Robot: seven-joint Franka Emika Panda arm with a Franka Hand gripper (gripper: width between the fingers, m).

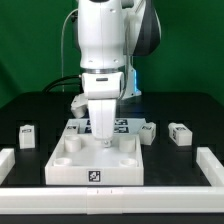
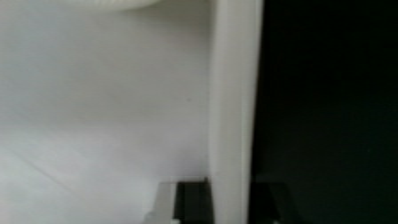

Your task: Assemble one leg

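Note:
My gripper (image 1: 101, 136) points straight down over the large white tray-like part (image 1: 70, 170) in the middle of the table. In the wrist view the tray's narrow white side wall runs upright between my two dark fingers (image 2: 189, 205). The jaws look shut on it. It is joined to the tray. The tray's flat white surface (image 2: 89, 110) fills one side of the wrist view and the black table the other. Legs lie loose at the exterior view's left (image 1: 28, 135) and right (image 1: 180, 133).
The marker board (image 1: 125, 125) lies behind the tray, partly hidden by my arm. Another small tagged block (image 1: 148, 130) sits by the tray's far right corner. A low white rail (image 1: 110, 190) borders the table's front and both sides.

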